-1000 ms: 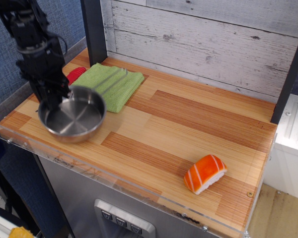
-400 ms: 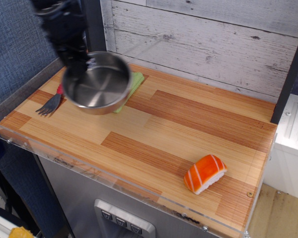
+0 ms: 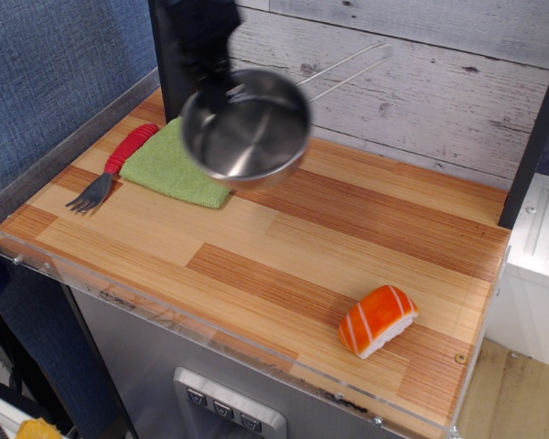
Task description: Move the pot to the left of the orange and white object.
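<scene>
1. Observation.image looks down at an angle on the pot (image 3: 245, 138), which hangs in the air above the back-left part of the wooden tabletop (image 3: 284, 247), tilted so its shiny inside faces the camera.
2. Its thin wire handle (image 3: 348, 71) sticks out up and to the right, in front of the pale plank wall (image 3: 393, 73).
3. The end effector (image 3: 221, 91) reaches down from the top left of the picture, a dark blurred shape, and is clamped on the pot's upper-left rim; its fingers cannot be told apart.
4. Partly under the pot's left edge lies a folded green cloth (image 3: 169, 165), with a red-handled fork (image 3: 108, 172) just beside it on the left.
5. The orange and white object (image 3: 377, 320) rests near the tabletop's front-right corner, well apart from the pot.
</scene>
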You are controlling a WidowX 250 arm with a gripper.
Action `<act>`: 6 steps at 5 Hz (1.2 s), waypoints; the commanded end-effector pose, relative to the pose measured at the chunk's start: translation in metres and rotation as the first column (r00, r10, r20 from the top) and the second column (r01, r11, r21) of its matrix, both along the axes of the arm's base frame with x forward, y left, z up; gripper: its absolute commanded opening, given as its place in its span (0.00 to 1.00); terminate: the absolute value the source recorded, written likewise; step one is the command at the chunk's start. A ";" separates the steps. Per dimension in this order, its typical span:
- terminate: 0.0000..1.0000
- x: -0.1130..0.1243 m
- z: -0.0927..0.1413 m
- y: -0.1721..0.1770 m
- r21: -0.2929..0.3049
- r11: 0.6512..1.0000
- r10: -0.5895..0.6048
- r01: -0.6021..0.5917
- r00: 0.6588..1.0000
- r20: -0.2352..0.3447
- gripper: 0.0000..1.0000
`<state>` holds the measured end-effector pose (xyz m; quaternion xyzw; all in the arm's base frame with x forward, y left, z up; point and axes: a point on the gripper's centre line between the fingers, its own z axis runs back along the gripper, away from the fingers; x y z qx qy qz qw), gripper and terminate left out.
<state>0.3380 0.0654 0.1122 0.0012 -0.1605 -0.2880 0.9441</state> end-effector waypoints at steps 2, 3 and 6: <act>0.00 0.013 -0.009 -0.050 0.067 0.969 -0.238 0.237 0.971 0.011 0.00; 0.00 0.008 -0.027 -0.062 0.105 0.949 -0.298 0.297 0.955 -0.007 0.00; 0.00 0.007 -0.057 -0.077 0.131 0.919 -0.369 0.373 0.928 -0.057 0.00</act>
